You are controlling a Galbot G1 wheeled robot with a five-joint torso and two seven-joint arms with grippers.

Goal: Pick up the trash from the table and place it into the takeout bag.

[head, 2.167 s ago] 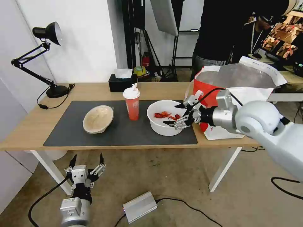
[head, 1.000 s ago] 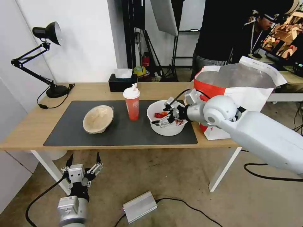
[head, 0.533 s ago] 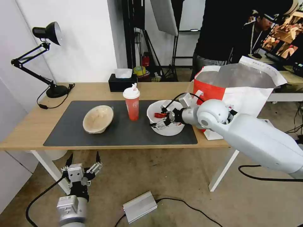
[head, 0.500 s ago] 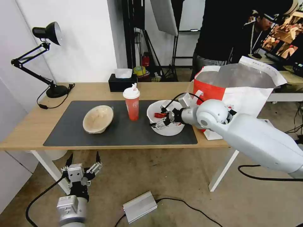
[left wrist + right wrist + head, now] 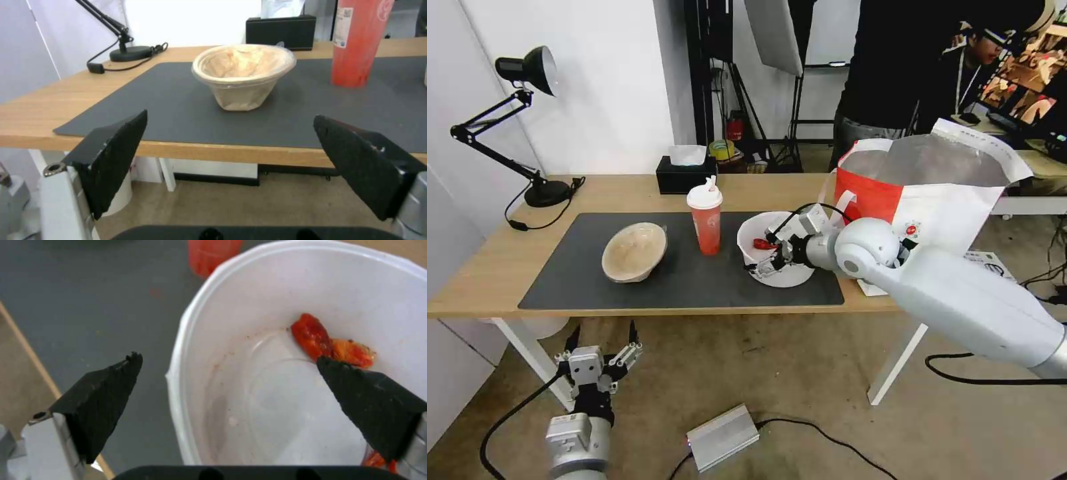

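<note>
Studio-like lab: softbox [image 5: 774, 33] on stand, tripod legs [image 5: 747, 113], bare concrete floor [image 5: 800, 373] with loose cables, desk lamp [image 5: 527, 73], monitor [image 5: 1027, 87] behind.

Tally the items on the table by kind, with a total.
Bowls: 2, white bowl with crayfish shells, beige bowl
Cups: 1, red cup with white lid
Takeout bags: 1
Tissue boxes: 1
Desk lamps: 1
Mats: 1
Total: 7

Bright, even indoor light with soft shadows; wide-angle bending at head-view edges; wrist views slightly soft.
</note>
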